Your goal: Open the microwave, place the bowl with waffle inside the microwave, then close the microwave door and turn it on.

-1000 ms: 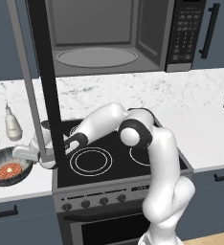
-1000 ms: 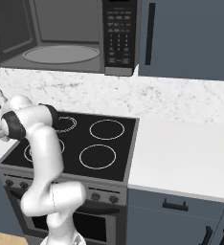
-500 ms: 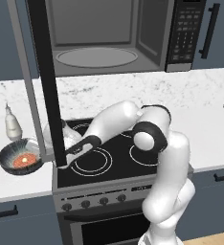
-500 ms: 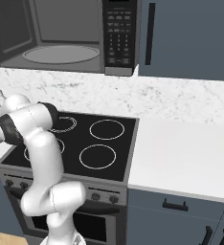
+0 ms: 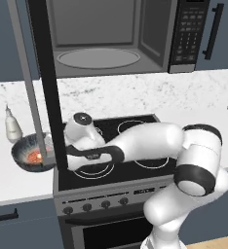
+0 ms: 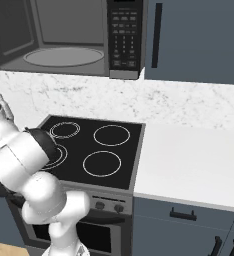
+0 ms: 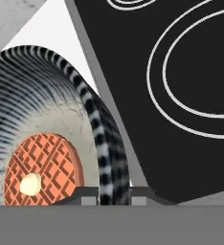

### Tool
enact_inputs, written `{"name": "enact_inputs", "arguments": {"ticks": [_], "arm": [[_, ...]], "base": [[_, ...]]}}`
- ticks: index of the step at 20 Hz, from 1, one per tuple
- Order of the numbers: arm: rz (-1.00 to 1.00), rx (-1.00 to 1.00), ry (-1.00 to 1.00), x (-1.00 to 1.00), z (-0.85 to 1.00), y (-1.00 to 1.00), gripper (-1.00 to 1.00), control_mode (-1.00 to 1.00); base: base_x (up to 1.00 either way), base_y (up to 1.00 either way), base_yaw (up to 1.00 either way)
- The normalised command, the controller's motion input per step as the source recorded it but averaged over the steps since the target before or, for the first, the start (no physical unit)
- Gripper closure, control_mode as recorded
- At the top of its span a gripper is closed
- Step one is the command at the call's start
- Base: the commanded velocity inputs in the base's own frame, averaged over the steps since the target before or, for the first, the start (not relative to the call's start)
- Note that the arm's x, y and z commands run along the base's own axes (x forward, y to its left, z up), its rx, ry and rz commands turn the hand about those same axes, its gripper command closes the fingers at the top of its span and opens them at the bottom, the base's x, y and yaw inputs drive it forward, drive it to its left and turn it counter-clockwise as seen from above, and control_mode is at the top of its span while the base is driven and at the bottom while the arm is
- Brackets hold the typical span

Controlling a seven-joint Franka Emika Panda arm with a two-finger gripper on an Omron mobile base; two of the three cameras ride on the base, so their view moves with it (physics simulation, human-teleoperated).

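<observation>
Bowl (image 5: 32, 155) with waffle (image 5: 34, 156) is held above the counter left of the stove (image 5: 121, 146); gripper (image 7: 106, 195) straddles its near rim. Microwave door (image 5: 47, 82) hangs open directly alongside: a careless lift risks striking it or tipping the bowl.

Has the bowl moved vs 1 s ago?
Yes. In the left base view the bowl has risen and shifted right toward the stove, from the counter's front edge.
</observation>
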Motion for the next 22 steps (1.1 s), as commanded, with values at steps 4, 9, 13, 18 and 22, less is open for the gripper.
{"name": "enact_inputs", "arguments": {"ticks": [4, 9, 13, 18, 22], "arm": [[-0.12, 0.03, 0.22, 0.01, 0.82, -0.94, 1.00, -1.00], [-0.12, 0.00, 0.05, -0.01, 0.78, -0.88, 1.00, -1.00], [-0.09, 0.00, 0.00, -0.20, 1.00, -0.87, 1.00, -1.00], [-0.07, 0.03, 0.00, -0.29, 1.00, -0.95, 1.00, -1.00], [-0.02, 0.10, -0.11, -0.26, 1.00, -0.86, 1.00, -1.00]], "base": [[0.00, 0.00, 0.00], [0.00, 0.00, 0.00], [0.00, 0.00, 0.00], [0.00, 0.00, 0.00], [0.00, 0.00, 0.00]]}}
